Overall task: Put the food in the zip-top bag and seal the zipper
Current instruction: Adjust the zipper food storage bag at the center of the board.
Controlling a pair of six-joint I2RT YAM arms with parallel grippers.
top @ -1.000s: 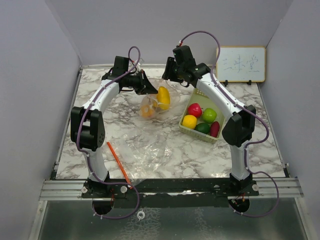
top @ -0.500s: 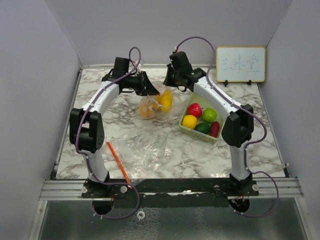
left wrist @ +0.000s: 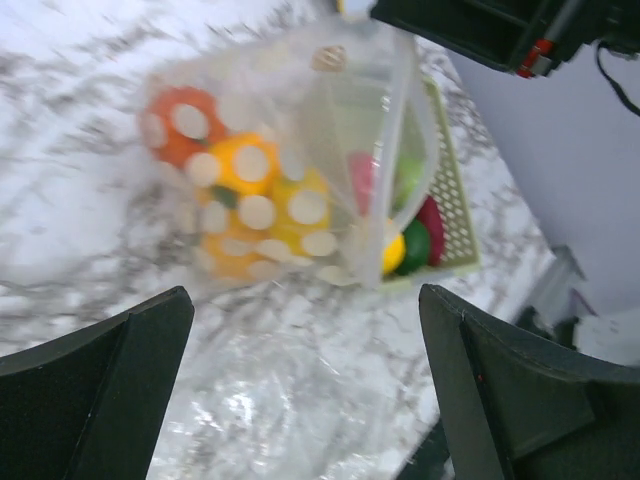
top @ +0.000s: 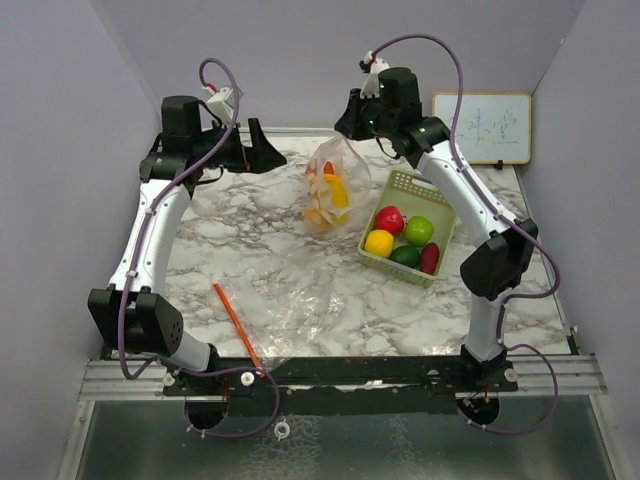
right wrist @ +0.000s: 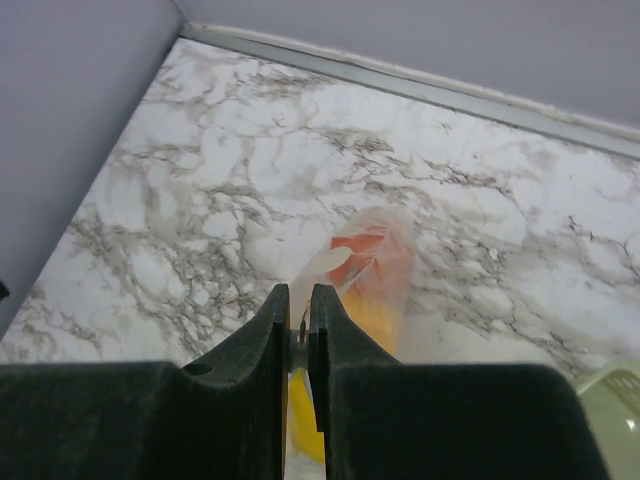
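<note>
Your right gripper (right wrist: 297, 338) is clenched on the top edge of the bag (top: 328, 185), which hangs from it over the back centre of the table (top: 230, 240). Your left gripper (left wrist: 305, 300) is released, with its jaws wide and holding nothing, and stands apart from the bag on its left. Inside the bag sits yellow and orange food (left wrist: 250, 190). The other pieces (top: 403, 238), red, green, yellow and dark red, lie in the basket (top: 404, 184) just right of the bag. A clear plastic sheet (top: 300, 300) and an orange stick (top: 236, 325) lie nearer the bases.
</note>
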